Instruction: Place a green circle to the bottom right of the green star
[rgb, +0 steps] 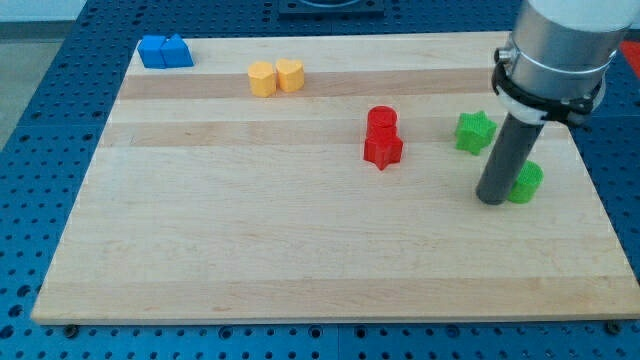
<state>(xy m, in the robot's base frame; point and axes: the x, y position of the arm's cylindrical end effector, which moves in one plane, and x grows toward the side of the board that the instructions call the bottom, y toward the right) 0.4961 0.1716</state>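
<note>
The green star (476, 132) lies on the wooden board (300, 250) at the view's right. The green circle (526, 182) sits below and to the right of the star, partly hidden by my rod. My tip (492, 200) rests on the board against the circle's left side, just below the star.
A red circle (382, 120) and a red star (383, 150) touch near the board's middle. Two yellow blocks (276, 76) sit together at the top. Two blue blocks (166, 51) sit at the top left corner. The board's right edge (600, 190) is close to the green circle.
</note>
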